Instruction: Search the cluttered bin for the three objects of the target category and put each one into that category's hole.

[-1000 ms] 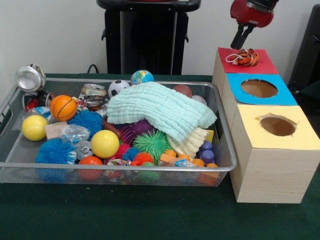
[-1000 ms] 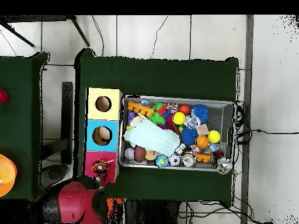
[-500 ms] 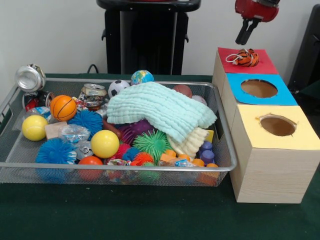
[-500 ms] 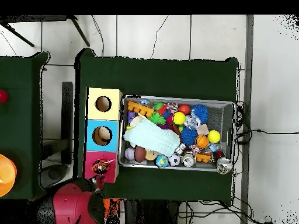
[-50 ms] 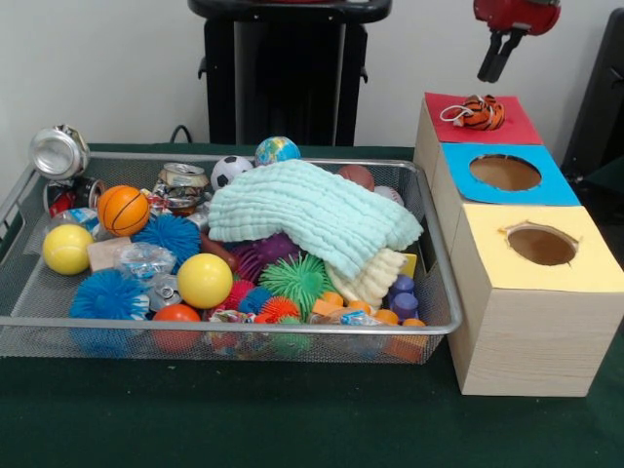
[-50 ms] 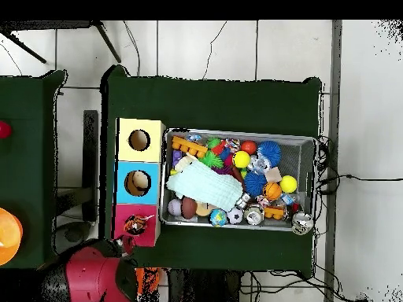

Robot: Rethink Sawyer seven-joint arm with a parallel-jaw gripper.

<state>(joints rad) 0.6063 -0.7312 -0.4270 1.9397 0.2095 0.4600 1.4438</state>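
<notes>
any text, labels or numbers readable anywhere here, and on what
None can be read.
Crushed cans in the wire bin: printing too blurred to read.
Red, blue and yellow box tops: plain colour, no lettering.

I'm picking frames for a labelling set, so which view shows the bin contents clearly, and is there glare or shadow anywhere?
Front view: even light, bin contents distinct; a bright glint on the crushed can at the far corner; the yellow box's hole is shadowed inside. Overhead view: the bin is small, toys merge into colour patches; the floor right of the table is washed out.
</notes>
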